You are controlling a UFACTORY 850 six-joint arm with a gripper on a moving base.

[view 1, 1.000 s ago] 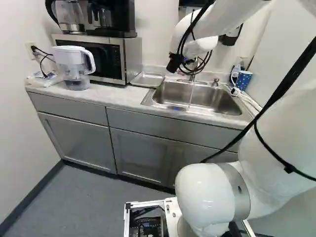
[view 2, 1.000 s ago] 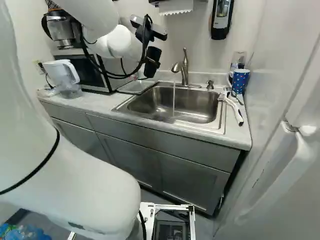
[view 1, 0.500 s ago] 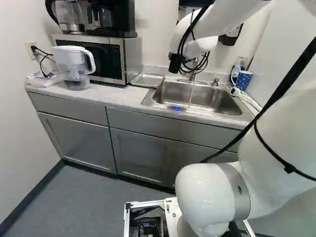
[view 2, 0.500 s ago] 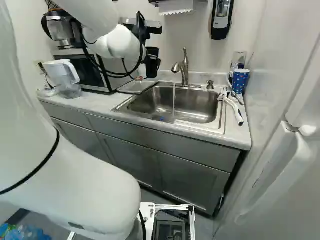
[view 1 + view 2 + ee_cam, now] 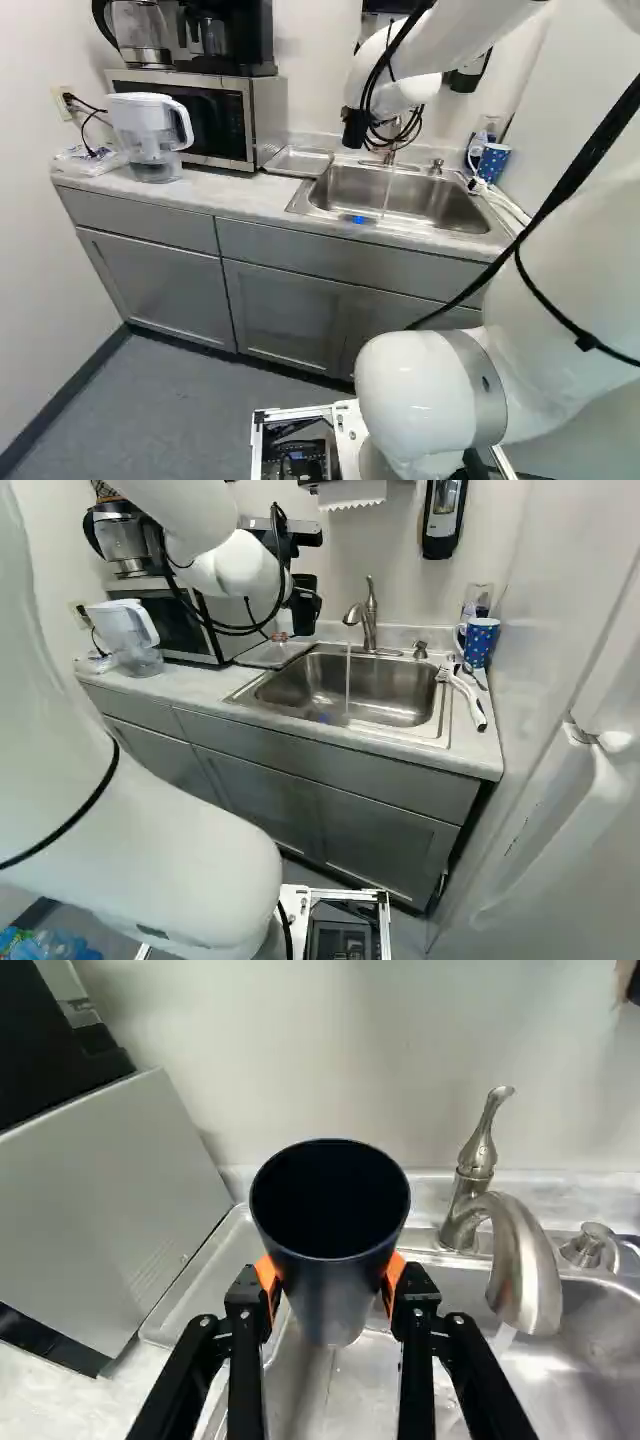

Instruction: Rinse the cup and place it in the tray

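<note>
The gripper [image 5: 290,562] is raised near the back wall, left of the faucet in the right base view. It is shut on a dark cup [image 5: 305,608], which stands roughly upright. In the wrist view, the gripper [image 5: 330,1278] has its orange pads on both sides of the cup [image 5: 330,1295], whose dark open mouth shows. Beyond and below the cup lies the shallow metal tray [image 5: 205,1275], on the counter between microwave and sink [image 5: 400,705]. A thin stream of water runs from the faucet [image 5: 368,620] into the basin.
The microwave [image 5: 190,115] stands left of the tray with a coffee maker above it. A white-lidded pitcher [image 5: 150,135] is farther left. Right of the sink are a blue patterned cup [image 5: 480,640] and a white-handled brush [image 5: 468,698]. A soap dispenser [image 5: 443,520] hangs on the wall.
The wrist has turned a little, bringing the held cup from a tilt to nearly upright, mostly in the first half second. The base has stayed put.
</note>
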